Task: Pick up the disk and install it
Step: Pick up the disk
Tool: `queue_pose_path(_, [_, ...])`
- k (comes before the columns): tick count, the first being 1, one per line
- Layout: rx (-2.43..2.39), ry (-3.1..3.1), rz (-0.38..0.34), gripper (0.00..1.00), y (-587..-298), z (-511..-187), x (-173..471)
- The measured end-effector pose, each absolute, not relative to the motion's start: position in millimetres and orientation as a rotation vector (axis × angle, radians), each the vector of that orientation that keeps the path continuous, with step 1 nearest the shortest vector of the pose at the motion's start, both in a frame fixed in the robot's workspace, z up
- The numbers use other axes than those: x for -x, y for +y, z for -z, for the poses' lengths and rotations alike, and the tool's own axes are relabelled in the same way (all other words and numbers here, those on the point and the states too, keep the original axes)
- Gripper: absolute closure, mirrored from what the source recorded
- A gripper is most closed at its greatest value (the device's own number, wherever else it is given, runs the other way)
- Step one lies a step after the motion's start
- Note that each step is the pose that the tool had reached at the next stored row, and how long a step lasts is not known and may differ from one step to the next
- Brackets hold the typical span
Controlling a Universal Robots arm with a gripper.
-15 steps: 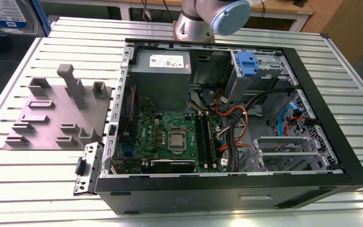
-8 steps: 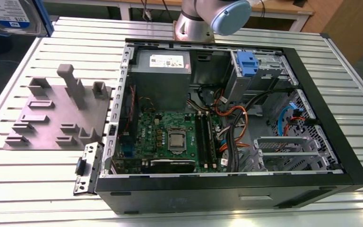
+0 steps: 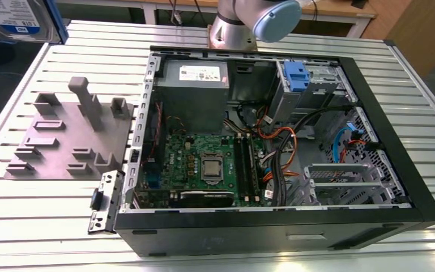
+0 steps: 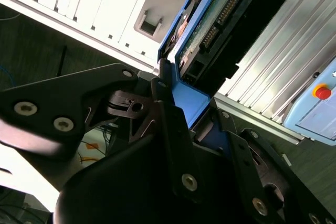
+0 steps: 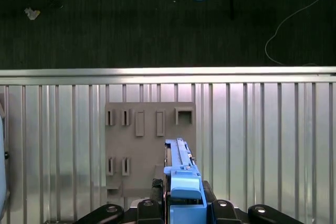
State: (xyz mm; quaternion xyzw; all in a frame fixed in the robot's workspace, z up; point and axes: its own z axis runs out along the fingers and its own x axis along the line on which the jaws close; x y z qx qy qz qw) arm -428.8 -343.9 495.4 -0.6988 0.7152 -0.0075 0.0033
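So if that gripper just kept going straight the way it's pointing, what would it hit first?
The disk held in the gripper would likely meet the grey slotted fixture on the slatted table first; depth is unclear.

Exterior view high, angled onto open case (image 3: 263, 229); both wrist views behind end effector (image 5: 184, 208), sharing table (image 5: 262, 129).

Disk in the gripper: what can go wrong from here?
1. The gripper clamps the disk at one blue-railed end, with most of its body overhanging; it may tilt or slip.
2. Orange and black cables lie loose beside the drive bay in the open computer case; they could snag the disk.
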Motion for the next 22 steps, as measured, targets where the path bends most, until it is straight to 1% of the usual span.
queue_pose_path(22, [2.191, 2.242, 0.023, 0.64, -344.3, -495.4, 412.9])
